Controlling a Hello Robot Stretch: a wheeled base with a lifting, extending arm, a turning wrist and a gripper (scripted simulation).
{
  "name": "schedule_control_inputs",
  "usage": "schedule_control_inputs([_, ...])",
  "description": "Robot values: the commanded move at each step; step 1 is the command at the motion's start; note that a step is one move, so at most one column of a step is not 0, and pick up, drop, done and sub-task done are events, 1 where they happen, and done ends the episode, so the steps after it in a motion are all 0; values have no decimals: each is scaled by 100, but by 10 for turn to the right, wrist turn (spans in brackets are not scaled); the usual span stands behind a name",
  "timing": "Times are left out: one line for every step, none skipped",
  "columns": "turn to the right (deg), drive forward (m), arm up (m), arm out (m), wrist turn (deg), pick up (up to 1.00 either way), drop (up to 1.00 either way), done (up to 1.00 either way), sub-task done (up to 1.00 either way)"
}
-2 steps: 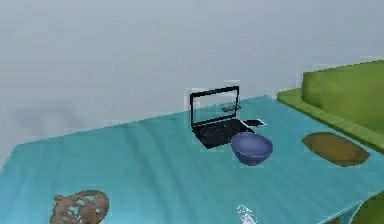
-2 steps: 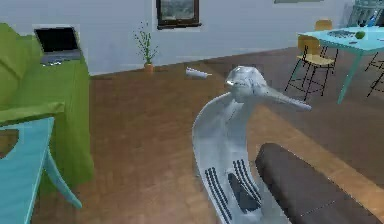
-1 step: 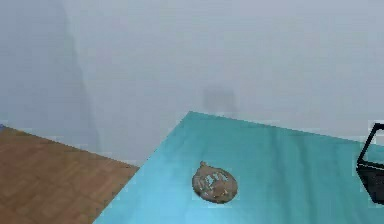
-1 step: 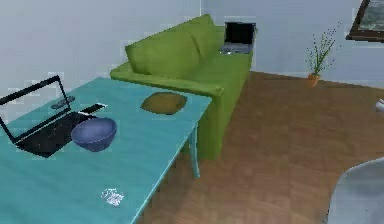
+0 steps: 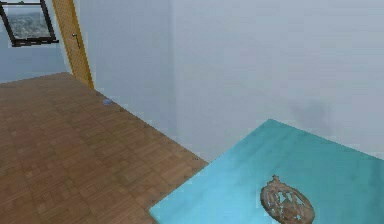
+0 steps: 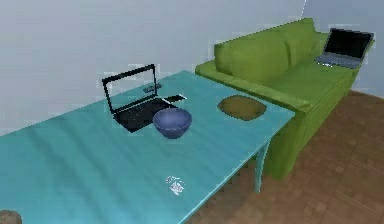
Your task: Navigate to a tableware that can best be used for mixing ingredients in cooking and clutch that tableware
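On the turquoise table (image 6: 60, 150) in the arm side view you see the blue bowl (image 6: 172, 122), standing upright just beside the front corner of an open black laptop (image 6: 133, 98). A flat brown plate (image 6: 240, 107) lies near the bowl, toward the green sofa (image 6: 285, 70), where a second laptop (image 6: 345, 48) rests. In the forward view, a brown round ornament (image 5: 287, 200) lies on the table. The state of the pincer you cannot tell.
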Motion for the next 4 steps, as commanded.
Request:
schedule_control_inputs([0,0,50,0,0,0,0,0,0])
schedule_control_inputs([0,0,38,0,0,0,0,0,0])
schedule_control_inputs([0,0,0,44,0,0,0,0,0])
schedule_control_inputs([0,0,0,0,450,0,0,0,0])
